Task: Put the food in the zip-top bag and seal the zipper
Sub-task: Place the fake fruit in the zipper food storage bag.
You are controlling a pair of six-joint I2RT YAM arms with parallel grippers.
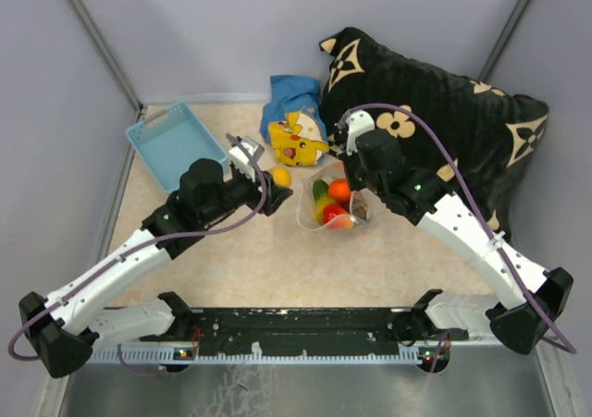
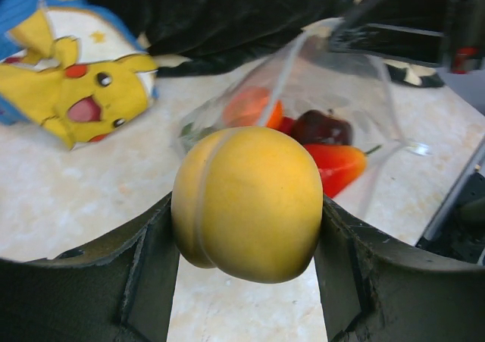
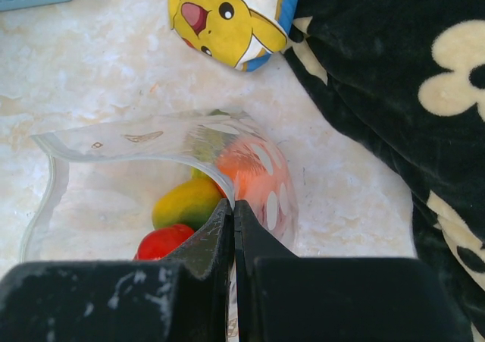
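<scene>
My left gripper [image 1: 270, 188] is shut on a yellow-orange toy fruit [image 1: 280, 177], held above the table just left of the zip-top bag; in the left wrist view the fruit [image 2: 247, 202] sits between both fingers. The clear spotted bag [image 1: 335, 206] lies at the centre with several fruits inside: orange [image 1: 339, 190], green, red and yellow. My right gripper [image 3: 233, 205] is shut on the bag's mouth edge [image 3: 193, 160] and holds it open. Inside show a yellow-green fruit [image 3: 186, 202], a red one [image 3: 163, 240] and an orange one [image 3: 242, 164].
A yellow cartoon plush [image 1: 297, 138] lies just behind the bag on a blue cloth [image 1: 289, 95]. A light blue basket [image 1: 176, 143] stands at the back left. A big black patterned pillow [image 1: 435, 130] fills the back right, close to my right arm.
</scene>
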